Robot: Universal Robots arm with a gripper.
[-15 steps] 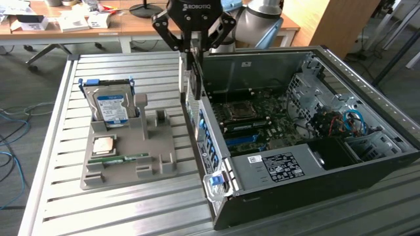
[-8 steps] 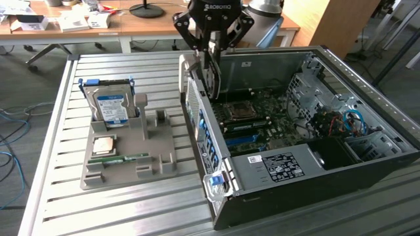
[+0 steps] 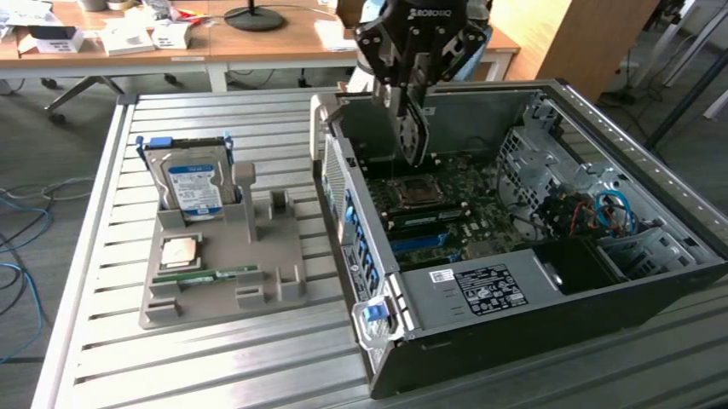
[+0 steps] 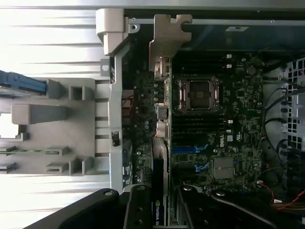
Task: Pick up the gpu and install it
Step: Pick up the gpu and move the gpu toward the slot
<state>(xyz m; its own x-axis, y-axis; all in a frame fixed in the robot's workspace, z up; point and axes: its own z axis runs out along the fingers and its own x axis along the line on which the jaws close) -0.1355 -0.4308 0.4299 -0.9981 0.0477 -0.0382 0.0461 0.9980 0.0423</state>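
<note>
Black metal computer case (image 3: 512, 336) lies open on the slatted surface (image 3: 102, 341) at the exterior view's right, with the motherboard (image 3: 478, 183) inside. At that view's left, a grey tray (image 3: 273, 285) carries a hard drive (image 3: 193, 183) and a memory stick (image 3: 205, 275). The pincer (image 3: 411, 94) is clamped on the gpu (image 3: 412, 141), which hangs edge-on inside the case, over the motherboard's far part.

robotics lab in an office, robot gripper (image 3: 412, 98) over an opened pc case (image 3: 683, 247), slatted metal workbench (image 3: 205, 358), wooden desks (image 3: 262, 47) with boxes (image 3: 125, 38), cables (image 3: 23, 213) on carpet (image 3: 57, 145)
</note>
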